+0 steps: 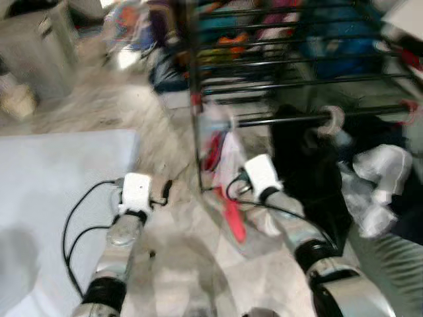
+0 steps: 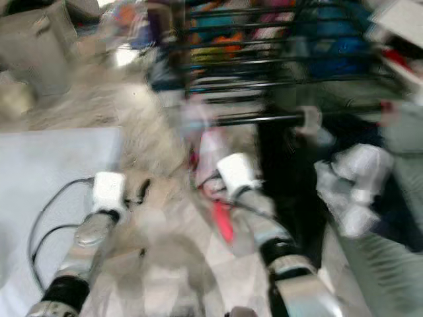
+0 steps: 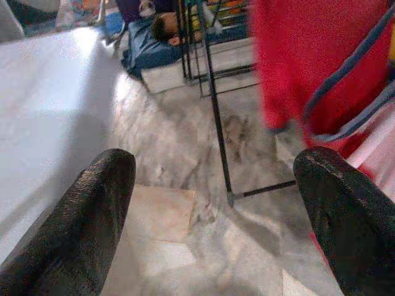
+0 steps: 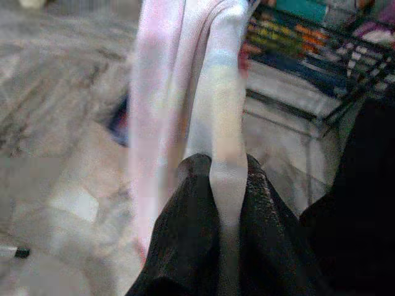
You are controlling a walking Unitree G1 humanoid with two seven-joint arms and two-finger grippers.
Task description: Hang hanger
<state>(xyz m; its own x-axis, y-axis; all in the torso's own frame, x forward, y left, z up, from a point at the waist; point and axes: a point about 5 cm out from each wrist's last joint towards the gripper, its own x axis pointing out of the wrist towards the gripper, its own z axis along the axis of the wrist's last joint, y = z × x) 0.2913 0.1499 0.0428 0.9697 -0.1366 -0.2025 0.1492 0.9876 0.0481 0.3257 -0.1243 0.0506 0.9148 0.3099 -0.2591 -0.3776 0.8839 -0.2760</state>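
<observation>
My head views were blurred, so I could make out only the larger shapes. My right pincer [image 4: 216, 246] was clenched on a fold of pale pink-and-white garment [image 4: 185, 92], the cloth pinched between the two black fingers [image 4: 185, 240] and hanging from there toward the marble floor [image 1: 178, 264]. From my head I saw that same arm reaching forward to the near left corner of the black drying rack [image 1: 277, 66], where the pale garment [image 1: 228, 158] and something red [image 1: 234, 221] hung just under the rack's nearest rail [image 1: 284, 120]. I could not tell whether a hanger sat inside the cloth; none could be picked out through the blur. A black garment [image 1: 310, 172] hung from the same rail to the right, with white bundled cloth [image 1: 380, 178] further right.

My left pincer [image 3: 216, 203] was released, its fingers spread wide apart with nothing between them, held over the floor to the left of the rack. Ahead of it stood a thin black rack leg [image 3: 216, 123], and red fabric [image 3: 308, 61] hung close by. A pale grey table stood to my left.
</observation>
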